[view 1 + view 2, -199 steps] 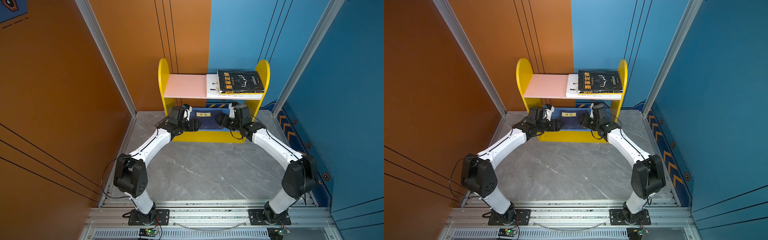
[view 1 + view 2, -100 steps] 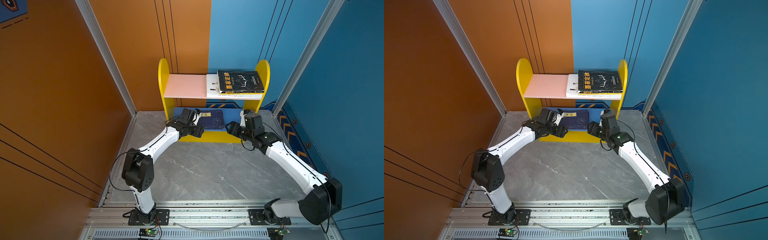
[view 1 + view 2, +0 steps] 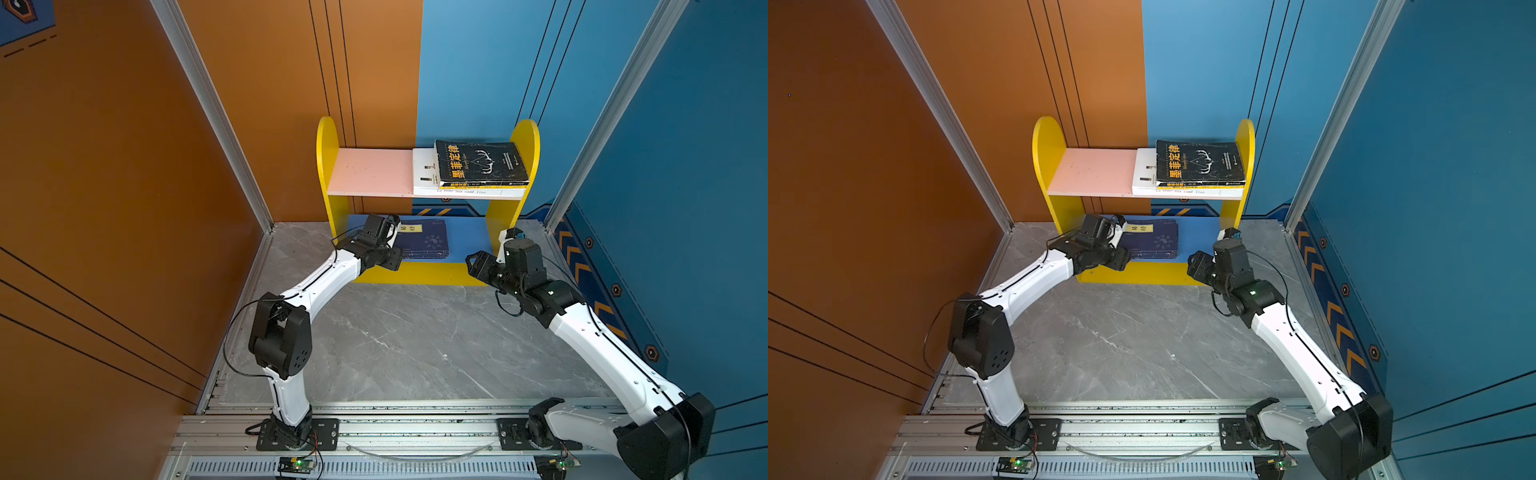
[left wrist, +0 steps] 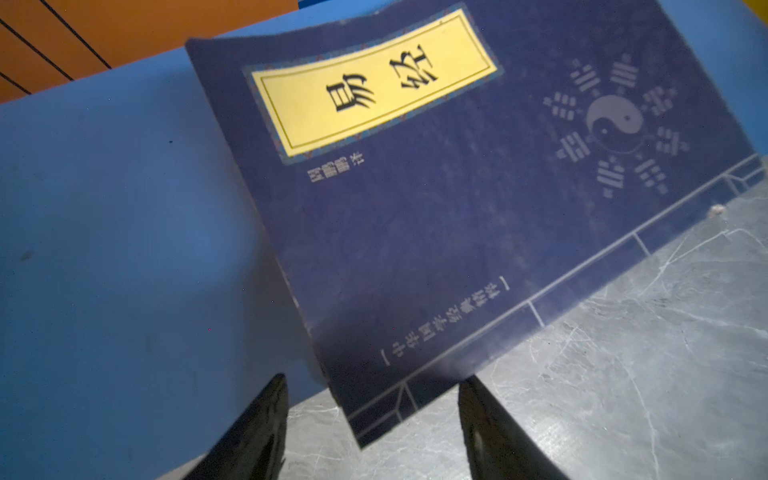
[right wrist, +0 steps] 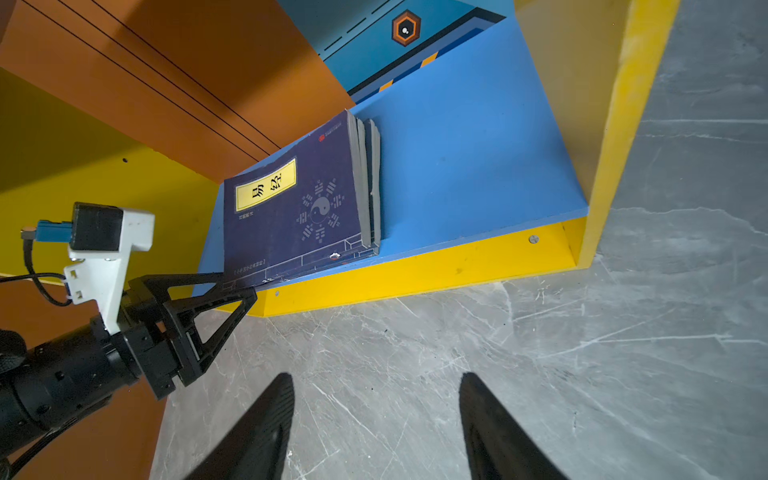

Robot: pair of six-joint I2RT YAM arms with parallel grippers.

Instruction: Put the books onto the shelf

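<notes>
The shelf [image 3: 326, 141] stands against the back wall. On the right of its pink upper board [image 3: 374, 170] a black book with yellow characters [image 3: 482, 164] lies on a large white book [image 3: 424, 170]. A stack of thin navy books with a yellow label [image 3: 426, 243] [image 5: 291, 208] lies flat in the middle of the blue lower board [image 3: 465, 237]. Its near corner juts over the front edge. My left gripper [image 3: 394, 248] [image 4: 372, 382] is open, with that corner [image 4: 374, 415] between its fingers. My right gripper [image 3: 473, 266] [image 5: 376, 380] is open and empty over the grey floor, in front of the shelf's right end.
Orange wall panels close the left side and blue ones the right, both near the shelf. A yellow base strip [image 5: 436, 266] runs along the shelf's front. The grey marble floor [image 3: 407, 340] stretches from the shelf to the arms' mounting rail [image 3: 415, 432].
My right gripper has let go of the navy stack and drawn back to the right, away from the shelf. The stack now lies on the lower board, with my left gripper still at its corner.
</notes>
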